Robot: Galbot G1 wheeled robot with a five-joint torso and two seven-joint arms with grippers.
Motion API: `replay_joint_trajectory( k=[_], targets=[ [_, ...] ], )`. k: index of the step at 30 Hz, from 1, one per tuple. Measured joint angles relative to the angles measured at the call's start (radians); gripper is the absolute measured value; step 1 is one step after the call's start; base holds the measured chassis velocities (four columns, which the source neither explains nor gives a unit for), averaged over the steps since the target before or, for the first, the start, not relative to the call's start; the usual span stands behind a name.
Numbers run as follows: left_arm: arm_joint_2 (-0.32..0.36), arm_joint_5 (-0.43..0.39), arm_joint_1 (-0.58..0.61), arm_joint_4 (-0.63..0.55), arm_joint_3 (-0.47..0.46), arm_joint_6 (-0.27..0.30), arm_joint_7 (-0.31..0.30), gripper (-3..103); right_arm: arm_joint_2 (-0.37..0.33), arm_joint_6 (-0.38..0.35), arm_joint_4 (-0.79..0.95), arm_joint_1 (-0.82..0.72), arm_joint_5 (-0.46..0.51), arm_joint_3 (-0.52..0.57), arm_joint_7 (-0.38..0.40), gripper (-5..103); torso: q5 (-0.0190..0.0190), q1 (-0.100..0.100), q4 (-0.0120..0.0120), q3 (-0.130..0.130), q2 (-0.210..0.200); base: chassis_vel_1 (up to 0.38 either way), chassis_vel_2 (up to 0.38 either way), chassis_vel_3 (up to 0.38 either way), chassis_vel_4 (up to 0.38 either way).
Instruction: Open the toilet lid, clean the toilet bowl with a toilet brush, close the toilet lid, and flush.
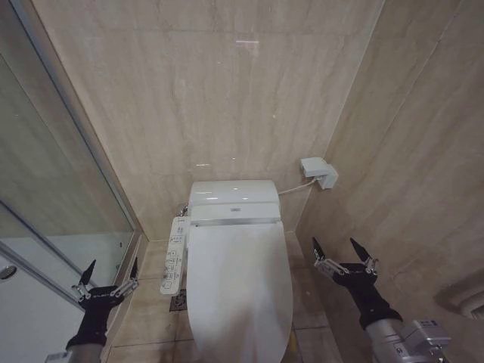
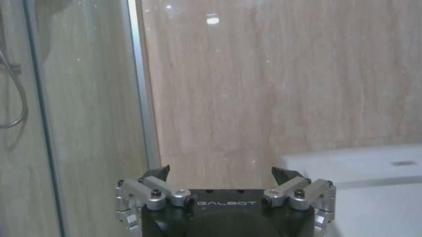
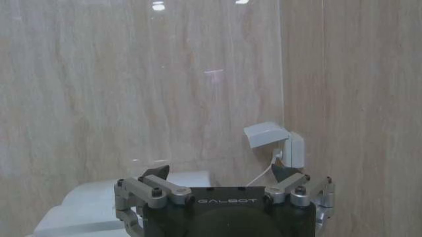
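The toilet lid (image 1: 238, 287) lies shut, a glossy white oval over the bowl, in the middle of the head view; a corner of it shows in the left wrist view (image 2: 369, 207). The toilet bowl is hidden beneath the lid. The toilet brush is out of view. My left gripper (image 1: 110, 274) hangs open to the left of the toilet, beside the shower glass, nothing between its fingers; its own camera shows it too (image 2: 221, 173). My right gripper (image 1: 342, 251) hangs open to the right of the toilet, near the side wall, also empty (image 3: 221, 172).
A white control panel (image 1: 175, 255) juts from the toilet's left side. The tank unit (image 1: 233, 201) stands against the beige tiled back wall. A white outlet box (image 1: 318, 172) with a cable sits on the wall at right. The shower's glass partition (image 1: 53, 174) closes the left side.
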Motion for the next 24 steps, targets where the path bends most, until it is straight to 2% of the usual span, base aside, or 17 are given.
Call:
replay_joint_trajectory(
  k=[9,11,14,18,24],
  targets=[
    [-0.042,0.048,0.053,-0.093,0.039,-0.013,-0.011,100,0.0,0.0,0.0,0.0,0.0,0.0,0.0,100,0.0002,0.0,-0.0002,0.0,0.0,0.0,0.0,0.0,0.0],
    [-0.065,0.069,0.067,-0.095,0.061,-0.057,-0.026,100,0.0,0.0,0.0,0.0,0.0,0.0,0.0,100,0.0,0.0,-0.0001,0.0,0.0,0.0,0.0,0.0,0.0],
    [-0.078,0.098,0.087,-0.094,0.088,-0.084,-0.042,100,0.0,0.0,0.0,0.0,0.0,0.0,0.0,100,0.0,0.0,0.0001,0.0,0.0,0.0,0.0,0.0,0.0],
    [-0.079,0.128,0.103,-0.108,0.107,-0.097,-0.053,100,0.0,0.0,0.0,0.0,0.0,0.0,0.0,100,0.0,0.0,-0.0001,0.0,0.0,0.0,0.0,0.0,0.0],
    [-0.062,0.16,0.14,-0.143,0.133,-0.106,-0.11,100,0.0,0.0,0.0,0.0,0.0,0.0,0.0,100,0.0001,0.0,0.0,0.0,0.0,0.0,0.0,0.0,0.0]
  ],
)
